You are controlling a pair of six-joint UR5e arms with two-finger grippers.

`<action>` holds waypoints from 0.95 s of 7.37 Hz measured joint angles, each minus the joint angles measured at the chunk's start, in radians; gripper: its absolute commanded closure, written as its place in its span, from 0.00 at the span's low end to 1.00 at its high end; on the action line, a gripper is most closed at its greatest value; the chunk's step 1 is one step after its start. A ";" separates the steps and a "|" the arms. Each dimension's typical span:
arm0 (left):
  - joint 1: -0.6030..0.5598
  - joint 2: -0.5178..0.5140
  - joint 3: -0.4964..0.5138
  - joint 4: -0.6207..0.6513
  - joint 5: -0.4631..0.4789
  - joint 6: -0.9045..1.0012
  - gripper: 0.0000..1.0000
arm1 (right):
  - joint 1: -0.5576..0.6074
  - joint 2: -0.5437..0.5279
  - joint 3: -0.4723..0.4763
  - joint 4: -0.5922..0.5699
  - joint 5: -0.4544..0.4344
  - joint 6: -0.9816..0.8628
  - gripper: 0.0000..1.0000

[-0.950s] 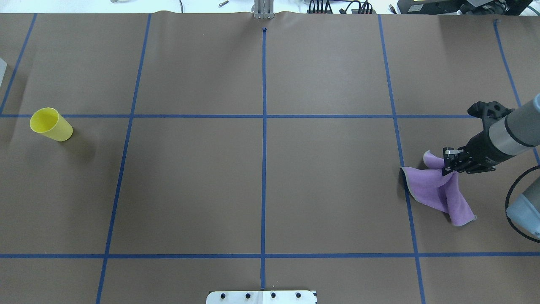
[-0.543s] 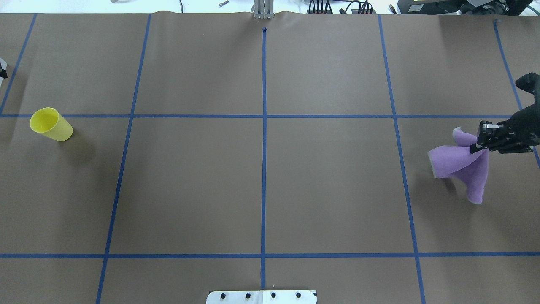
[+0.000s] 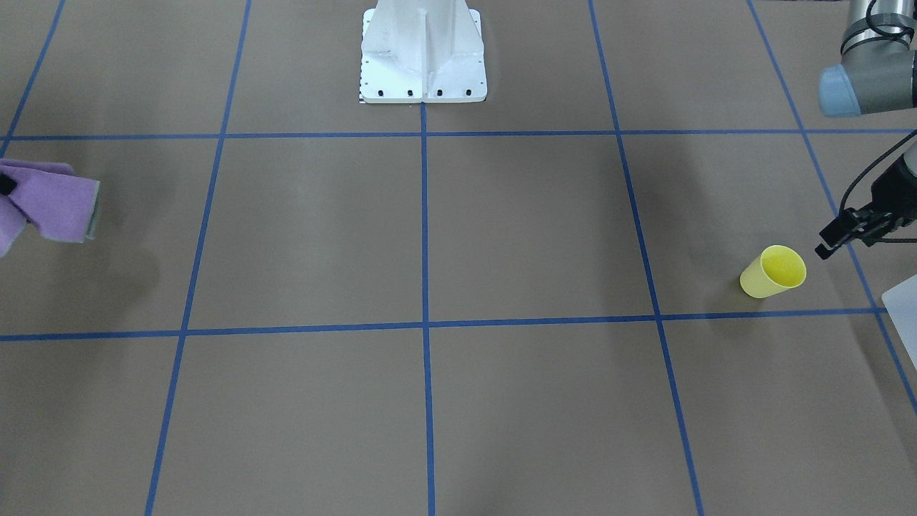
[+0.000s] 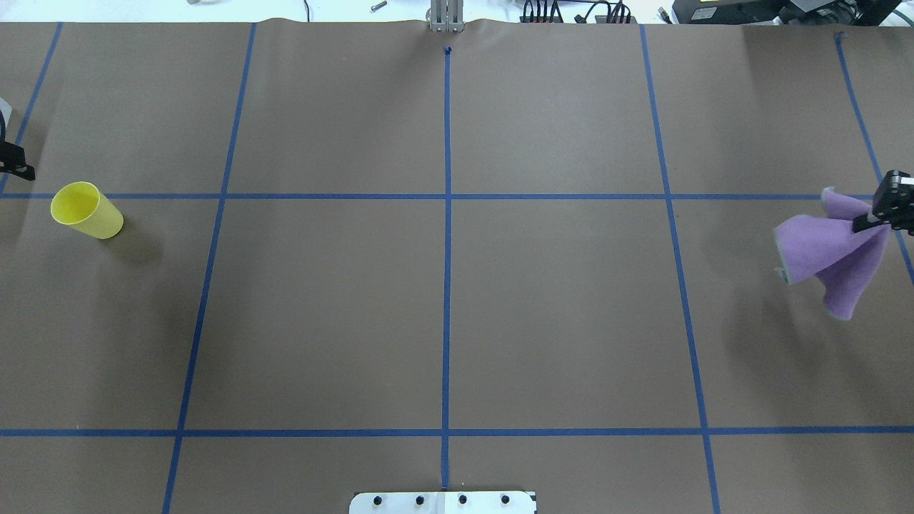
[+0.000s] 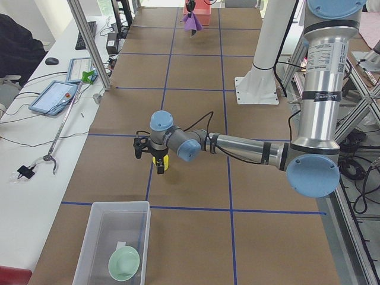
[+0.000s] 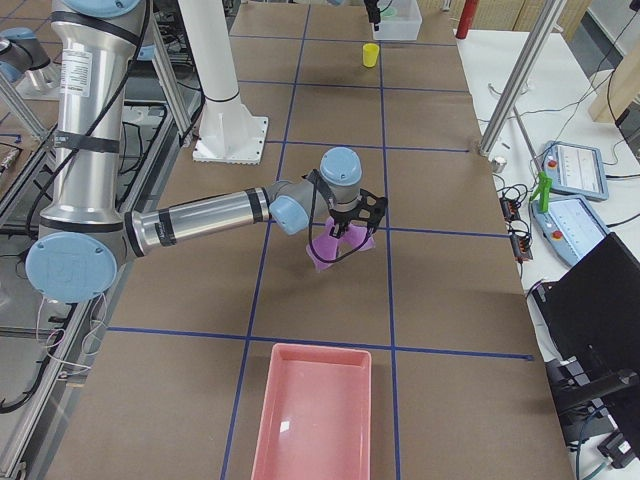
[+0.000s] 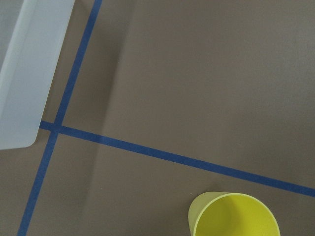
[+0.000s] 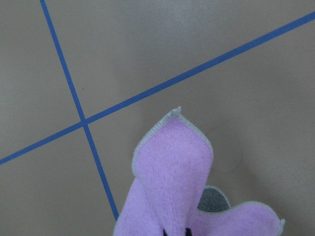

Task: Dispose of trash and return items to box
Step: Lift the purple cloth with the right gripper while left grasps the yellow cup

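Overhead, the right gripper point(image 4: 871, 221) is clamped on the purple cloth point(image 4: 821, 246), which hangs lifted at the far right, with no bin in sight. The right-end view shows the pink bin point(image 6: 310, 420) lying further outward from that cloth. Front-facing, the left gripper point(image 3: 829, 245) hovers just beside the yellow cup point(image 3: 772, 272); open or closed, I cannot tell.

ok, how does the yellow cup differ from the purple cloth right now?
The yellow cup stands upright on the table, open end up; the purple cloth hangs clear of it. Nothing grips the cup; the right gripper has its jaws shut on the cloth. The cup is a rigid shape; the cloth droops in folds. Shared: each is near one end of the table.
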 measured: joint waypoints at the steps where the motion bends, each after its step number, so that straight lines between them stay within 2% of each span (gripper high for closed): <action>1: 0.012 -0.005 0.014 -0.003 0.002 0.000 0.05 | 0.035 -0.010 0.001 -0.015 0.002 -0.040 1.00; 5: 0.048 -0.037 0.065 -0.006 0.004 -0.005 0.11 | 0.189 -0.009 0.008 -0.246 0.001 -0.395 1.00; 6: 0.054 -0.050 0.088 -0.009 0.004 -0.005 0.16 | 0.206 -0.009 0.010 -0.265 -0.001 -0.426 1.00; 7: 0.062 -0.060 0.112 -0.020 0.004 -0.005 0.31 | 0.217 -0.010 0.011 -0.272 -0.003 -0.442 1.00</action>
